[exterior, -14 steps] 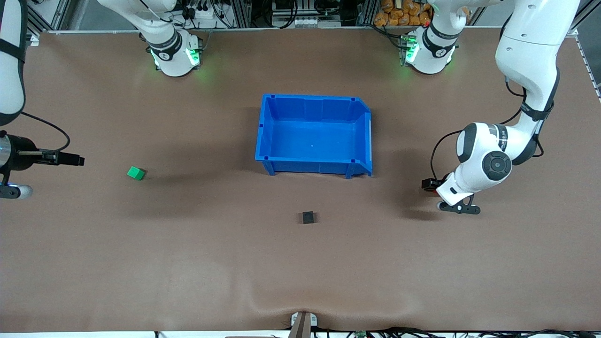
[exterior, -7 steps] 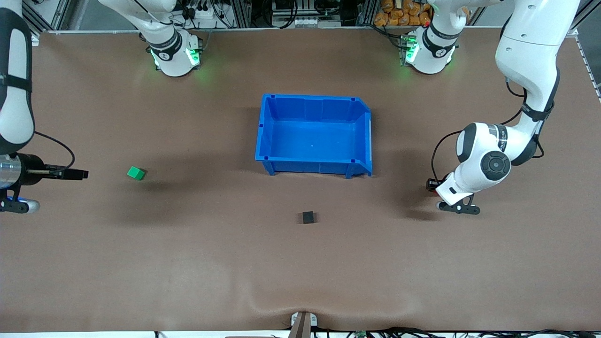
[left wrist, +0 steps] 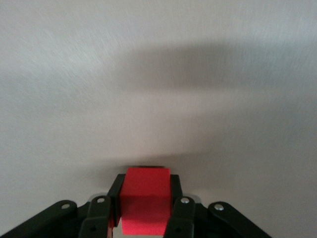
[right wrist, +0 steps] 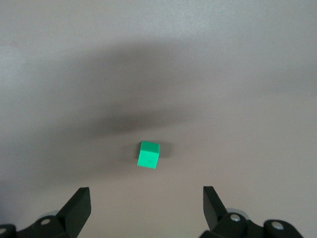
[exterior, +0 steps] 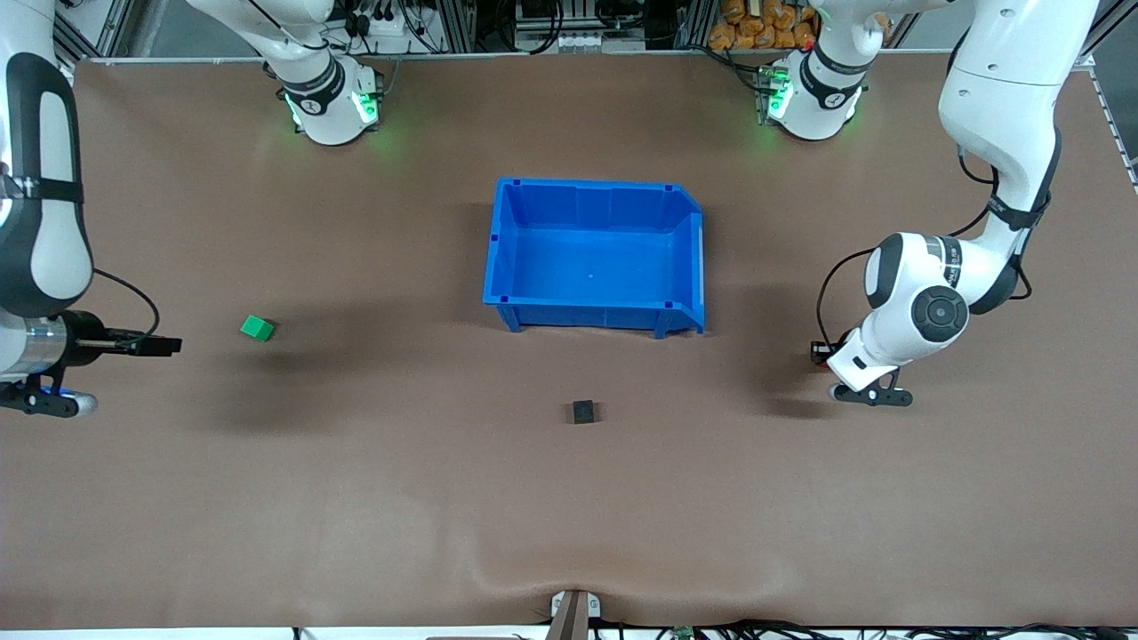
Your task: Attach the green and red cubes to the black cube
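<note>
Jaws, left gripper (left wrist: 144, 218): pressed onto the red cube (left wrist: 145, 206), one finger on each side face, low at the table toward the left arm's end (a grip made for lifting, by the look of it; in the front view the arm's own wrist hides nearly all of the cube). Jaws, right gripper (right wrist: 143, 208): spread wide and holding nothing, hanging over bare table toward the right arm's end, with the green cube (exterior: 257, 328) lying well below and ahead of the fingertips, which are not yet over it. Black cube (exterior: 583, 412): nearest the front camera of the task's things, alone on the brown table (exterior: 356, 498), roughly midway between the two arms, untouched, nothing yet attached to it. Green cube: a little farther from the camera, well apart from the black one. Blue bin (exterior: 594, 256): farther still, open-topped, nothing in it, its front wall not far from the black cube. Open room: broad bare surface on every side of the black cube; either arm's path to it looks unobstructed, the bin's front edge being the one thing to skirt.
</note>
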